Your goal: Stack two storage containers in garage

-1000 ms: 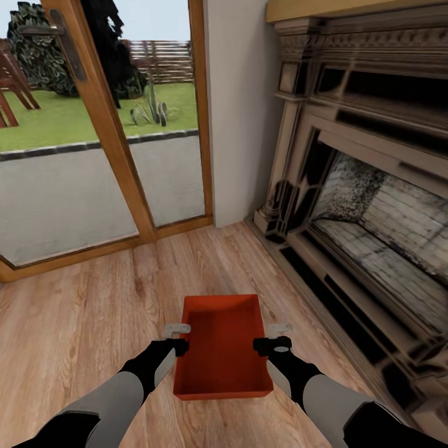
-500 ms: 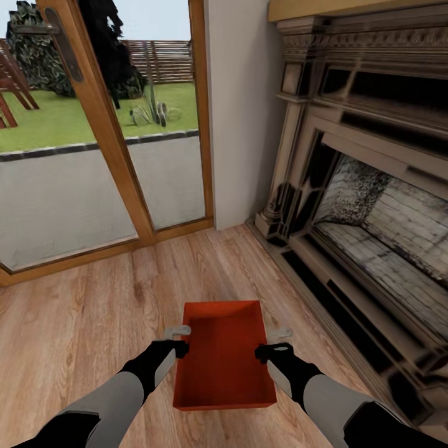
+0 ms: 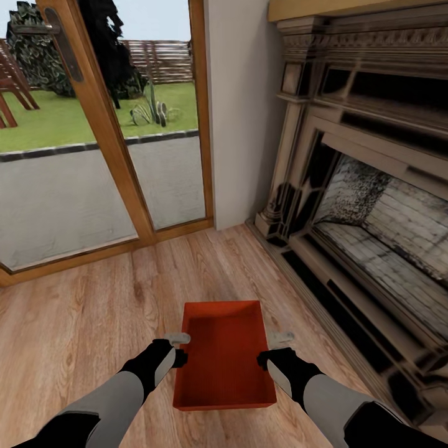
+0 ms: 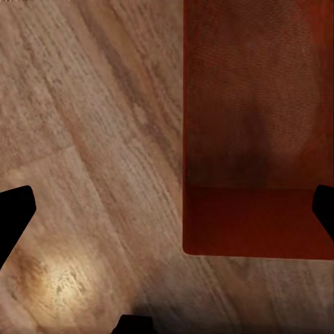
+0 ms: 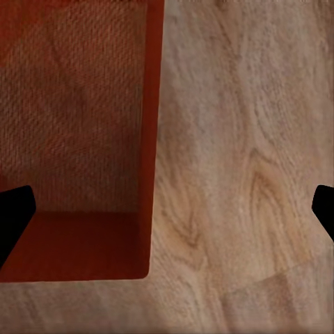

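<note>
An orange-red storage container [image 3: 224,358] sits on the wood-plank floor [image 3: 81,330] of the living room, between the left gripper [image 3: 178,348] and the right gripper [image 3: 274,348]. Both stand spread wide, each straddling a long wall without clamping it; the fingertips are partly hidden. Beyond stand the fireplace [image 3: 367,205], cut off rightward, and glass doors [image 3: 93,124]

Both arms share one build — pale grey forearm shells narrowing into matte black wrist housings. The left gripper [image 3: 180,343] and right gripper [image 3: 277,343] end in flat, light grey fingers [image 3: 177,338]; in the wrist views the fingertips [image 4: 14,216] show plain black — blunt, unmarked.
</note>
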Motion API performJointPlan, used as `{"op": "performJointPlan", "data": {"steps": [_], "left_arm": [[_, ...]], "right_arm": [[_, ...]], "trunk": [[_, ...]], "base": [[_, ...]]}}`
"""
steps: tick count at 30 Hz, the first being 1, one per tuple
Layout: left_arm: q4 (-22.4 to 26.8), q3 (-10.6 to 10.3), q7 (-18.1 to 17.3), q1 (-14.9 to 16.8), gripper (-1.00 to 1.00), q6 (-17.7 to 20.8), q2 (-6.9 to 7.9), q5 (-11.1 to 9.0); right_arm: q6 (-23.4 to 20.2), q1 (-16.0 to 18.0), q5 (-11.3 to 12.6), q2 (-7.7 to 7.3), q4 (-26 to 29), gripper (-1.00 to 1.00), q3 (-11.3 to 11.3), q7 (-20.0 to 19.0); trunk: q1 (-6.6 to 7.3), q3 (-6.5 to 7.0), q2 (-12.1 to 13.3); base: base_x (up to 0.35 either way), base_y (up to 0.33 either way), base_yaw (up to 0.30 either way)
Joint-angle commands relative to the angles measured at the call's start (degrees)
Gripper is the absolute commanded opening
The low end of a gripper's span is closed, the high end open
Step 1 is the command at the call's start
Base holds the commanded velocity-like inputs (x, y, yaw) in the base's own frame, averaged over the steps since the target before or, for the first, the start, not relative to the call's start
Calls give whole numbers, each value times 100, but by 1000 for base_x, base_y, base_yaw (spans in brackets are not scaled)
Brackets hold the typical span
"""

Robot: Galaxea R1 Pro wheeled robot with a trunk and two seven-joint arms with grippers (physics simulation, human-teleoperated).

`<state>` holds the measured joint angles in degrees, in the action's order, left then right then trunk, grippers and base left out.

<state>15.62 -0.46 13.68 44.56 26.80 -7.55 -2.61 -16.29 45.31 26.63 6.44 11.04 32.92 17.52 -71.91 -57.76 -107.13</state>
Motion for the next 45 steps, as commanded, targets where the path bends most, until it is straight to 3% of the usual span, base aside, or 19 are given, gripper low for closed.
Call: {"op": "performJointPlan", "data": {"steps": [1, 12, 24, 29, 45], "left_arm": [[11, -8, 29, 0, 100, 28, -1, -29], [8, -16, 30, 0, 100, -249, 6, -20], [52, -39, 40, 0, 100, -255, -4, -14], [51, -34, 234, 0, 100, -255, -21, -11], [46, -32, 293, 0, 100, -255, -5, -29]], "right_arm": [[-25, 1, 42, -3, 12, 100, 48, 38], [476, 0, 44, -2, 4, 100, 32, 59], [530, 4, 44, -3, 3, 100, 31, 59], [530, 2, 44, -3, 3, 100, 31, 59], [530, 1, 47, -8, 3, 100, 31, 59]], "trunk": [[1, -4, -2], [1, -4, -2], [1, -4, -2], [1, -4, -2], [-351, -291, -644]], "base": [[0, 0, 0], [0, 0, 0], [0, 0, 0], [0, 0, 0], [0, 0, 0]]}}
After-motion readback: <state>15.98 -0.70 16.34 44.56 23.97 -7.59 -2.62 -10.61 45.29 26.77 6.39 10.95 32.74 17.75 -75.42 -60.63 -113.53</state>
